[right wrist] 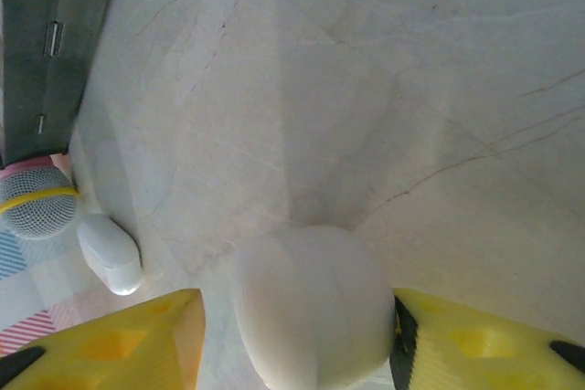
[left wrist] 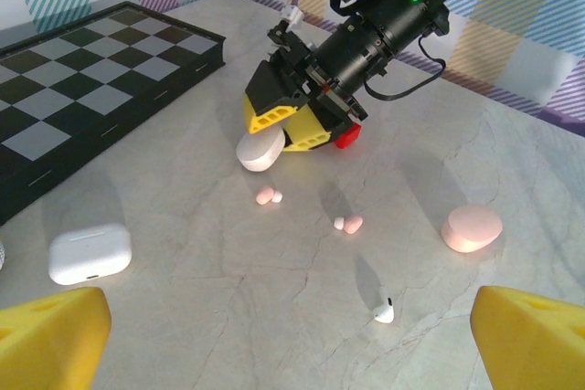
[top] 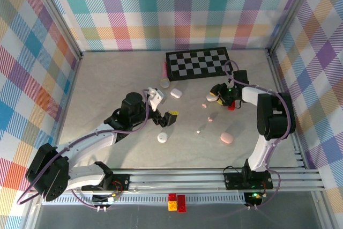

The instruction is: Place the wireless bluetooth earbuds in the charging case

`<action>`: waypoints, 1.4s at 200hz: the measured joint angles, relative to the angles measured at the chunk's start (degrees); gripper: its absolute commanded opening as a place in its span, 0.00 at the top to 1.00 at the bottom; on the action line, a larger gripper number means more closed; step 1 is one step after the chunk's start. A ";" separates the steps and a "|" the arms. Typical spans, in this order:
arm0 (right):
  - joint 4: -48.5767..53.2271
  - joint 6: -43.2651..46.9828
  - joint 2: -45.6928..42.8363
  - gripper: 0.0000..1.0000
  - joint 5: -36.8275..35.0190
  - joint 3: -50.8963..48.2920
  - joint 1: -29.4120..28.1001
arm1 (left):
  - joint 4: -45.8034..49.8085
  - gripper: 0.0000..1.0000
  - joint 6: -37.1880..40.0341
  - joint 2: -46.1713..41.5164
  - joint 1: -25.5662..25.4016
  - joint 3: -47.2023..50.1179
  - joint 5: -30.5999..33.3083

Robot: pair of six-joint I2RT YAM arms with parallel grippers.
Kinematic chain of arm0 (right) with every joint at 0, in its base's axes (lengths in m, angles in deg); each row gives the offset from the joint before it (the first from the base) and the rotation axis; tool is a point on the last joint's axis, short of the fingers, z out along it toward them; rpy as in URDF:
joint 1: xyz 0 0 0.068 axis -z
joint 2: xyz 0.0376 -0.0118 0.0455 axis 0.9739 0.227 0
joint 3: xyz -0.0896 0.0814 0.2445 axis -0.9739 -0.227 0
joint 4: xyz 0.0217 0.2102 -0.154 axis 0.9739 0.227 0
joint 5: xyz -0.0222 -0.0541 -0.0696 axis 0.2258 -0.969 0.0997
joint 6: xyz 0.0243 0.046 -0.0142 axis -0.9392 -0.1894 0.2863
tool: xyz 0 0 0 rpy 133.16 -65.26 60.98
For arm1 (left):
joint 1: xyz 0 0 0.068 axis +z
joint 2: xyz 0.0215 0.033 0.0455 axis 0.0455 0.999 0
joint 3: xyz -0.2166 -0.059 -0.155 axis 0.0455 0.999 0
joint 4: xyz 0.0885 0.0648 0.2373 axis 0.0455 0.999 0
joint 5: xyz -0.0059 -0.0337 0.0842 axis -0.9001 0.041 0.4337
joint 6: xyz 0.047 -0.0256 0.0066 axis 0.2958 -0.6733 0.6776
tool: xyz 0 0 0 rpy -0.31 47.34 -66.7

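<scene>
Earbuds are lying loose on the table (top: 118, 79). In the top view, two pink earbuds (top: 210, 117) are sitting just on the near side of the right claw (top: 218, 96), and a white earbud (top: 198, 131) is lying nearer the arm bases, between the two claws. The right claw is hovering over a white pebble case (top: 211, 98). The left claw (top: 167, 117) is hanging spread wide, holding nothing.

From the left wrist, the left claw (left wrist: 292, 344) is showing both yellow fingertips out at the lower corners. The white earbud (left wrist: 383, 312) is lying just ahead of it, toward its right fingertip. The pink earbuds (left wrist: 269, 196) are lying beyond, near the right claw (left wrist: 291, 125), which is standing over the white pebble case (left wrist: 259, 151). A pink case (left wrist: 473, 227) is resting ahead and to the right.

From the right wrist, the right claw (right wrist: 302, 344) is straddling the white pebble case (right wrist: 315, 317) with a gap showing at one finger, so it is looking released rather than clenched.

Each bud is looking very light, hard and glossy, and is likely to skitter or pop out under a pinch. Gripping across the rounded head, leaving the stem free, is looking like the safer hold.
</scene>
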 measured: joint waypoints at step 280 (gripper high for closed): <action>14.64 13.84 -36.63 0.29 -5.16 -13.84 -0.02 | 57.40 0.12 -61.27 22.93 -13.81 -19.85 28.41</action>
